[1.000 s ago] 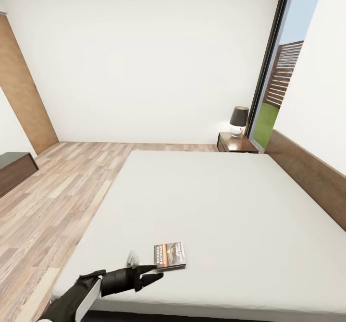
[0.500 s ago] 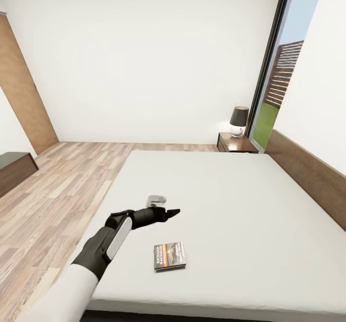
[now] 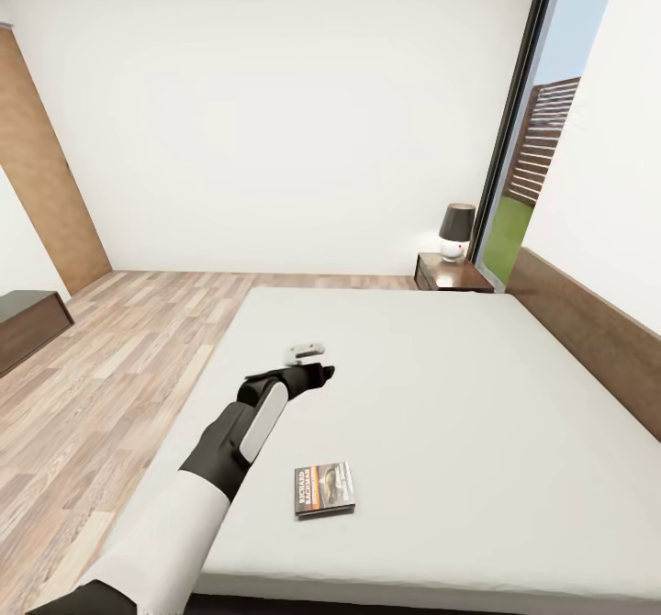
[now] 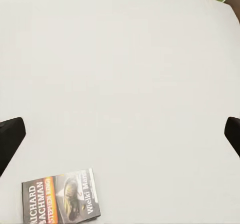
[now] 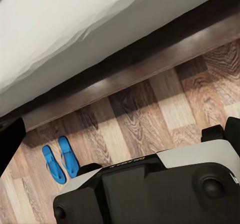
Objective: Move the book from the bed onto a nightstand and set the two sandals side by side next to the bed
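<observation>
left fingers (image 3: 323,374): spread wide, empty, above grey mattress bed (image 3: 477,395) for a top-down pick | dark thin paperback book (image 3: 324,488): flat by near side edge | right fingers: state unclear

We saw white walls (image 3: 275,110), a wood-plank floor (image 3: 110,367), a tan sliding door (image 3: 41,174), a tall black-framed window (image 3: 532,138) showing daylight, and a dark-shaded lamp (image 3: 456,229).

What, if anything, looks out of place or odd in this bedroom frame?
Only the book, lying flat and slightly askew near the closer long side of the bed. The left gripper hangs above the mattress beyond it, jaws wide apart. The sandals sit neatly paired on the floor. Nothing is spilled or damaged.
</observation>
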You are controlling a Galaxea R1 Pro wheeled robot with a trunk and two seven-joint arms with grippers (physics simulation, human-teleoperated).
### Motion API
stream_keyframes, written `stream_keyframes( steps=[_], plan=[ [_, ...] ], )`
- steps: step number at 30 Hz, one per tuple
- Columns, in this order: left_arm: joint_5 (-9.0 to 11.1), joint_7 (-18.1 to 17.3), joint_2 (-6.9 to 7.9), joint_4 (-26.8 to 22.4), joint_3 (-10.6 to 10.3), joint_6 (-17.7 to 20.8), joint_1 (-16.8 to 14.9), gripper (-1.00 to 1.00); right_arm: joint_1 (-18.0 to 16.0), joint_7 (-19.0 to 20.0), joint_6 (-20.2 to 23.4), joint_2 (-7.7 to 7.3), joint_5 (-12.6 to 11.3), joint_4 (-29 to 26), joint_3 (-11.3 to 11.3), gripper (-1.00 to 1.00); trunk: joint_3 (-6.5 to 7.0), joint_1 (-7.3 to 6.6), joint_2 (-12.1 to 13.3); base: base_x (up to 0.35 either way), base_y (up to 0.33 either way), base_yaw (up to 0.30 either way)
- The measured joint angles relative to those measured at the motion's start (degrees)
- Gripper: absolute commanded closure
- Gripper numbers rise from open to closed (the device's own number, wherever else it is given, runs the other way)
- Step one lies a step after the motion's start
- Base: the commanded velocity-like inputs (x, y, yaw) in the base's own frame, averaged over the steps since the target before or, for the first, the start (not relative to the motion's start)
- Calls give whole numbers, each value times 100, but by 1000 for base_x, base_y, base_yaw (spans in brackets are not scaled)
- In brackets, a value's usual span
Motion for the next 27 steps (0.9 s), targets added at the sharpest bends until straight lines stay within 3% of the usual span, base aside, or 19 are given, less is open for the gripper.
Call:
stream_keyframes(
  steps=[3,8,17,27],
  plan=[
    [85,162,0,340,-32,-531,-11,-100,0,0,0,2,-1,0,0,-100,0,0,1,0,0,0],
    [113,198,0,785,-72,-842,-14,-100,0,1,0,-1,-1,0,0,-100,0,0,1,0,0,0],
    [100,226,0,1466,-85,-1246,-16,-100,0,2,0,2,-6,0,0,-100,0,0,0,0,0,0],
    [107,191,0,1565,-97,-1417,-16,-100,0,2,0,-3,-6,-2,0,-100,-30,0,0,0,0,0]
  ],
)
